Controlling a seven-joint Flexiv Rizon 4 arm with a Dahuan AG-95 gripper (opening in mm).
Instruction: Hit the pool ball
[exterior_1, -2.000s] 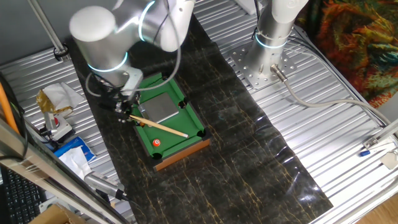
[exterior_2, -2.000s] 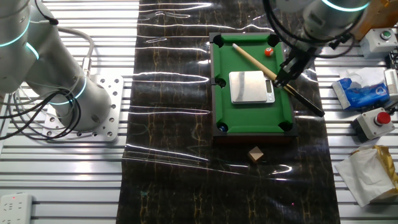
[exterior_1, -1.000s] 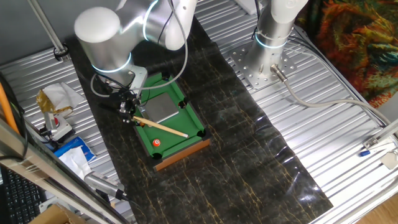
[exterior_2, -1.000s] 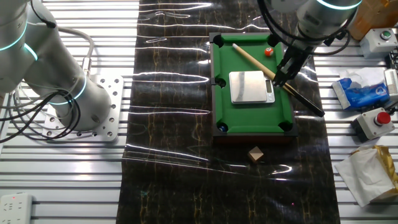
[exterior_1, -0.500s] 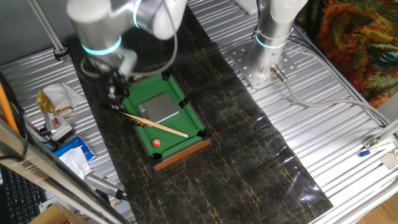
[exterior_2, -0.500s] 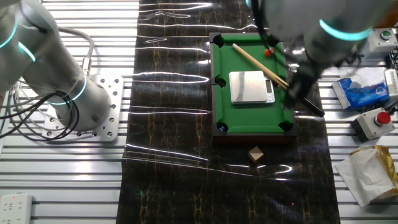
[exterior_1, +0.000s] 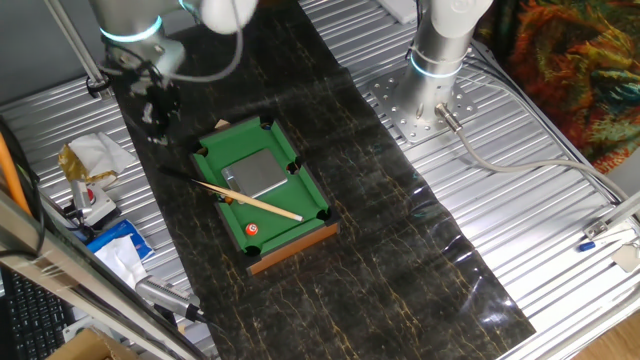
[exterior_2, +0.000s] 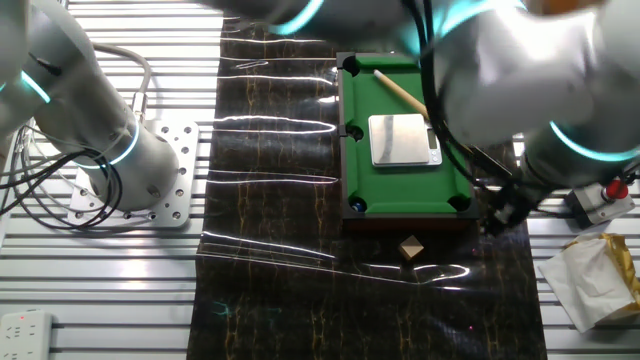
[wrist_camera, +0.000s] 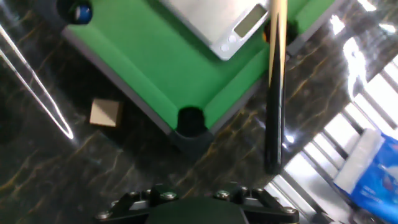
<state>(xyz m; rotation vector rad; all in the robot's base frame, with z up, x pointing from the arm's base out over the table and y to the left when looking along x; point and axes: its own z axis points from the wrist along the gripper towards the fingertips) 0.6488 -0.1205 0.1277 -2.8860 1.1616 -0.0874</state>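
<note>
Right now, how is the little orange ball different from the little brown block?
The pool ball is round; the block is boxy with flat sides. The pool ball is orange-red with a white spot; the block is plain tan. The pool ball sits on the green felt of the pool table; the block lies outside it on the dark mat. Both are tiny beside the pool table.

Matt green felt pool table (exterior_1: 290, 205), wooden cue (wrist_camera: 274, 81) with glossy black butt, glossy marbled mat (exterior_2: 270, 260), ribbed metal tabletop (exterior_1: 560, 260)
</note>
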